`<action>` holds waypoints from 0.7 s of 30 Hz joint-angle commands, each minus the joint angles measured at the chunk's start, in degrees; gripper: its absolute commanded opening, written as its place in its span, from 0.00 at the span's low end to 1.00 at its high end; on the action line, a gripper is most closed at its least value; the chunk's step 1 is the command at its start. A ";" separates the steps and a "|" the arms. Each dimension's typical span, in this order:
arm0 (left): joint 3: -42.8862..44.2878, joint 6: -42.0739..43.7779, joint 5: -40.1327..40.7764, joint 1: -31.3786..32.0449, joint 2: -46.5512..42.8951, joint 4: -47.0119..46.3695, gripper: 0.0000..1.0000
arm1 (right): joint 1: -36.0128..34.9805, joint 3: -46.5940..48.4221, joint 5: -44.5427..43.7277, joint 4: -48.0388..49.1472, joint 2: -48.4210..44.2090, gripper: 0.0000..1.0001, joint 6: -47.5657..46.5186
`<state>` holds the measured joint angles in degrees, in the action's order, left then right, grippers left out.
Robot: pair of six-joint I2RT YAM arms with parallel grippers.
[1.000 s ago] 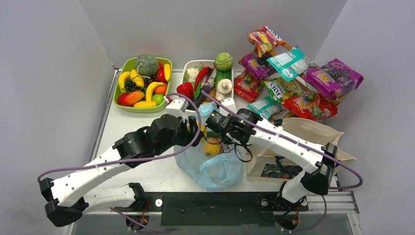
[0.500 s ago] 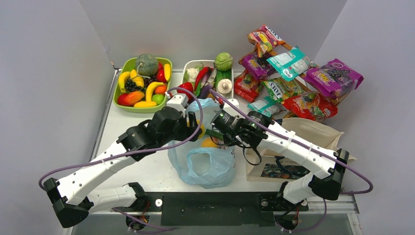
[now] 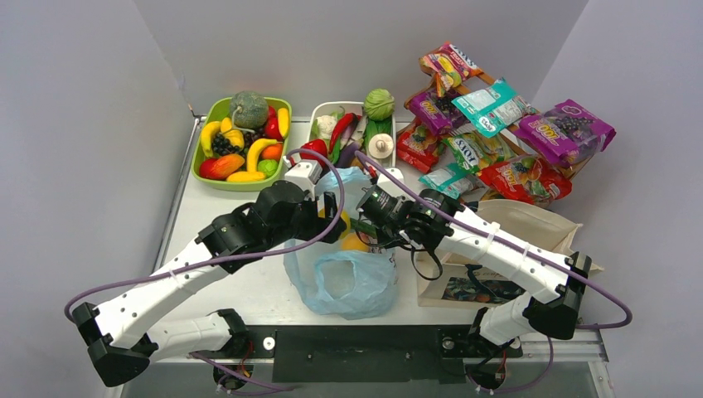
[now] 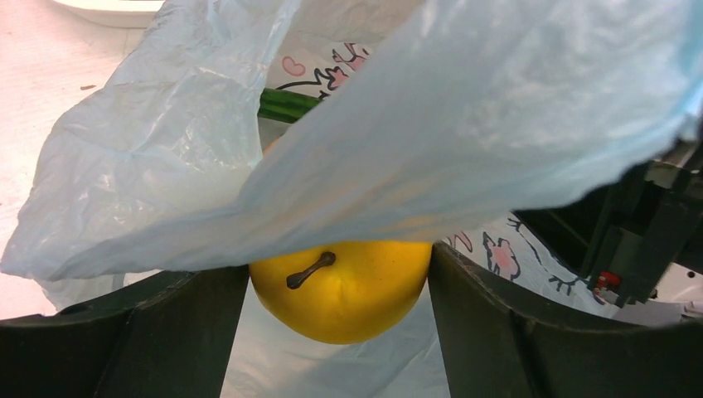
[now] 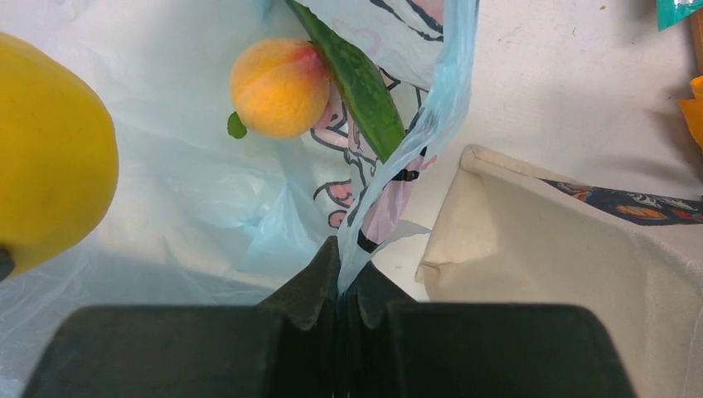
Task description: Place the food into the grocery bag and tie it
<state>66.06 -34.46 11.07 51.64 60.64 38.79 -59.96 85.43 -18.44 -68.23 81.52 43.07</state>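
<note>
Left wrist view: left gripper (image 4: 340, 278) opening around yellow fruit (image 4: 348, 307), under film at grocery bag (image 4: 497, 124) mouth. Rim pinched by right gripper (image 5: 338, 290), held open. Inside: peach (image 5: 278, 87), green pod (image 5: 356, 79). Outside: snack packets (image 3: 506, 133), green bowl (image 3: 240, 187) produce. Tying not begun.

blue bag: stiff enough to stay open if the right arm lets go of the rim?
Probably not. The grocery bag film is thin and crinkled, draping over the yellow fruit in the left gripper, so it looks floppy. Only a narrow strip is pinched in the right gripper; it likely slips or stretches if tugged.
</note>
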 commanded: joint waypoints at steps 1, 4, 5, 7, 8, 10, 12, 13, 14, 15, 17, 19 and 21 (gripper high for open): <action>4.43 0.51 -2.12 -0.22 -1.67 -0.37 0.74 | 0.14 0.01 0.25 1.77 -1.80 0.00 0.00; 6.25 0.28 -3.35 -0.19 -1.74 1.48 0.75 | 0.16 -0.20 0.40 1.92 -1.66 0.00 -0.01; 6.61 0.38 -3.87 -0.21 -1.70 1.78 0.75 | 0.19 -0.25 0.37 1.89 -1.60 0.00 0.00; 7.85 0.58 -5.87 -0.22 -1.42 3.01 0.76 | 0.12 -0.34 0.37 1.96 -1.52 0.00 0.00; 8.73 0.60 -6.10 -0.22 -1.17 4.16 0.77 | 0.16 -0.34 0.34 2.00 -1.47 0.00 0.00; 9.68 0.51 -6.63 -0.22 -0.92 5.46 0.78 | 0.12 -0.28 0.44 2.16 -1.32 0.00 -0.06; 10.11 0.24 -6.54 -0.22 -1.00 6.38 0.79 | 0.21 -0.34 0.58 2.24 -1.12 0.00 -0.01; 10.29 0.04 -5.96 -0.18 -1.03 6.94 0.79 | 0.16 -0.30 0.63 2.29 -1.11 0.00 -0.05; 10.26 -0.08 -5.79 -0.20 -1.16 7.10 0.78 | 0.12 -0.24 0.69 2.30 -1.08 0.00 -0.08; 10.12 -0.12 -5.82 -0.22 -1.24 7.21 0.75 | 0.12 -0.21 0.73 2.35 -1.04 0.00 -0.11; 10.26 -0.14 -6.46 -0.20 -1.42 7.31 0.71 | 0.12 -0.18 0.77 2.36 -0.97 0.00 -0.16; 11.02 -0.17 -7.28 -0.22 -1.42 7.77 0.72 | 0.12 -0.17 0.79 2.31 -0.95 0.00 -0.22; 12.91 0.05 -7.59 -0.22 -1.52 8.84 0.73 | 0.16 -0.13 0.78 2.31 -0.97 0.00 -0.26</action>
<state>74.02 -34.44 5.15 51.64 60.31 46.09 -59.96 85.32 -17.45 -67.26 81.52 43.05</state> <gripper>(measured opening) 0.723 0.003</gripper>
